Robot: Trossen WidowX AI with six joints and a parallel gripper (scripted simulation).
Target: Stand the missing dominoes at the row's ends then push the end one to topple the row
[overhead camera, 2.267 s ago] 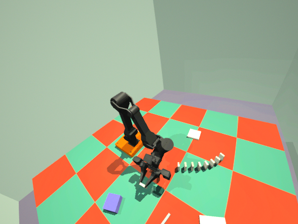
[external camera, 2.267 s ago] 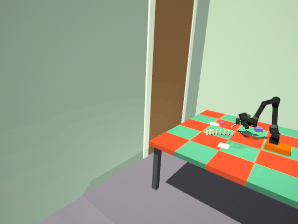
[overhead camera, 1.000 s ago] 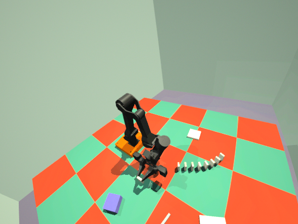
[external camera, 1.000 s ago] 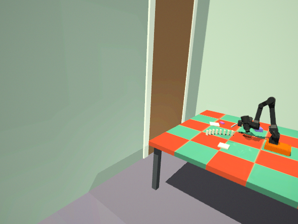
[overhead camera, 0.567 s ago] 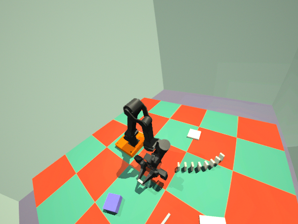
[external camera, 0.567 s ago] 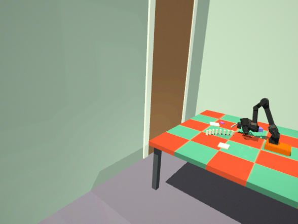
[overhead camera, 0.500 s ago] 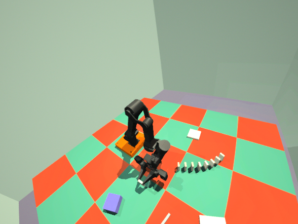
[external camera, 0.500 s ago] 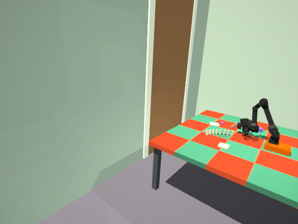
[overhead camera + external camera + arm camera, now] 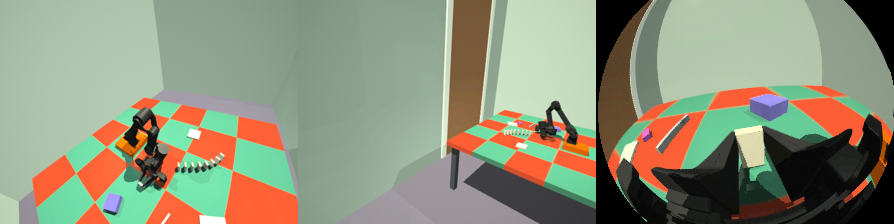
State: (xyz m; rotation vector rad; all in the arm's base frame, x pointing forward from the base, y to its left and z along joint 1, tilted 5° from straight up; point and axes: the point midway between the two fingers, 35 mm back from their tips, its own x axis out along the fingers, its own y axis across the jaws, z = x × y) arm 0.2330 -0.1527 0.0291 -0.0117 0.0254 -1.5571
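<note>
My gripper [image 9: 141, 185] [image 9: 748, 132] is shut on a cream domino [image 9: 140, 183] [image 9: 750, 148], which is upright with a slight tilt in the wrist view. The gripper is low over the table, left of the row in the top view; whether the domino touches the table I cannot tell. Several cream dominoes stand in a curved row. Its end nearest the gripper is one domino [image 9: 178, 166] [image 9: 530, 133]; its far end is another domino [image 9: 222, 156] [image 9: 505, 132]. The gripper is apart from the row. No loose domino shows elsewhere.
A purple block [image 9: 111, 202] [image 9: 769, 107] stands beyond the held domino. A thin pale bar [image 9: 165, 218] [image 9: 531, 125] [image 9: 672, 135] and a small magenta piece [image 9: 520, 122] [image 9: 647, 134] lie farther off. One flat white tile [image 9: 194, 134] [image 9: 522, 146] and another white tile [image 9: 212, 220] [image 9: 512, 123] flank the row.
</note>
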